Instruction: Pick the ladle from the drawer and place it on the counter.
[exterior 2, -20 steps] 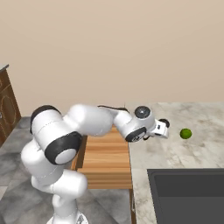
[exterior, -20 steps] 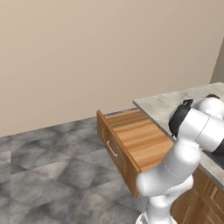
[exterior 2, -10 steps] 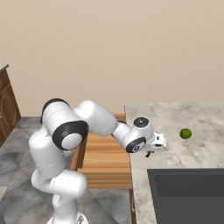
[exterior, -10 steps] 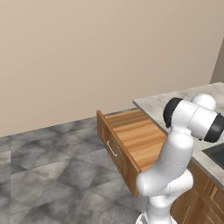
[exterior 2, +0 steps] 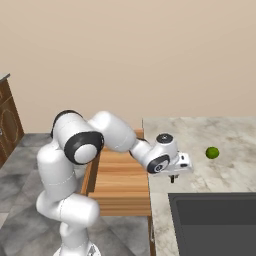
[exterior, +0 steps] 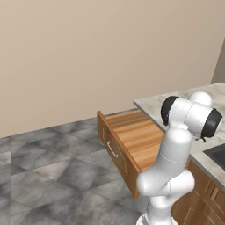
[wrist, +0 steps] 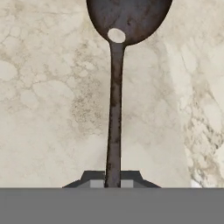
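We see the ladle (wrist: 114,109) as a dark, mottled utensil: a round bowl with a pale spot near its neck and a thin straight handle. In the hand view the handle runs straight away from the hand (wrist: 113,177), its near end pinched between the two fingertips, the bowl at the far end. The ladle's long axis follows the hand's own line, and the marbled tabletop (wrist: 48,109) lies behind it.

From the right base view, going left to right, the arm rises at the left, bends at its dark elbow, then reaches low across the open drawer (exterior 2: 121,182) to the tabletop's (exterior 2: 230,165) near corner. There the hand (exterior 2: 172,177) points down, just above the stone beside the sink (exterior 2: 215,220); a short dark tip shows below it. A green ball (exterior 2: 212,152) sits well apart, further right.

In the left base view the drawer (exterior: 132,138) stands pulled out, its wooden floor bare, and the arm's white links cover the hand.
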